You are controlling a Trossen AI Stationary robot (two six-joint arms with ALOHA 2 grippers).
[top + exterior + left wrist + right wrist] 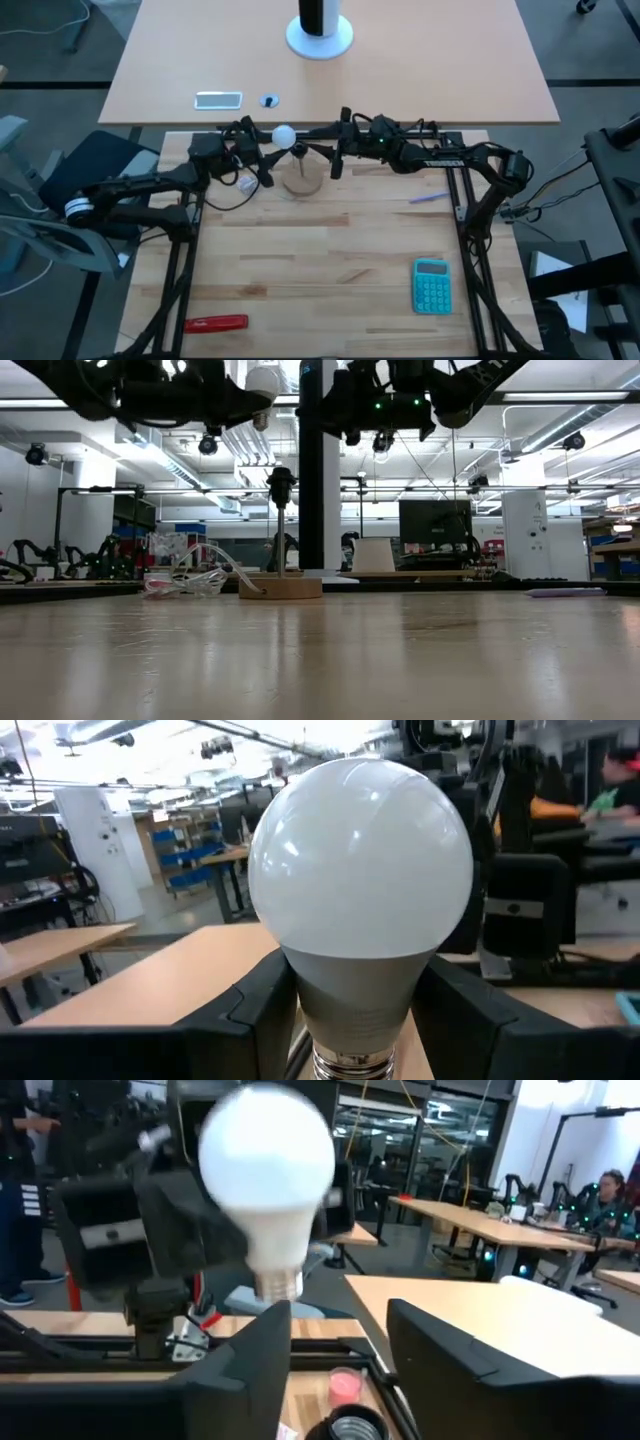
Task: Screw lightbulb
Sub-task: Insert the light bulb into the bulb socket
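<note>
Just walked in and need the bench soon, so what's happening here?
The left hand holds a lightbulb up in the air, above a wooden stand with an upright socket at the back of the table. The right hand is open, facing the bulb from close by. The bulb is not yet in the socket.

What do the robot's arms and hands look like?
Both arms are black and jointed, with thin black cables along them. The right arm has white lettering and a small green light. The left arm has a white band. The left hand has two flat, dark fingers.
</note>
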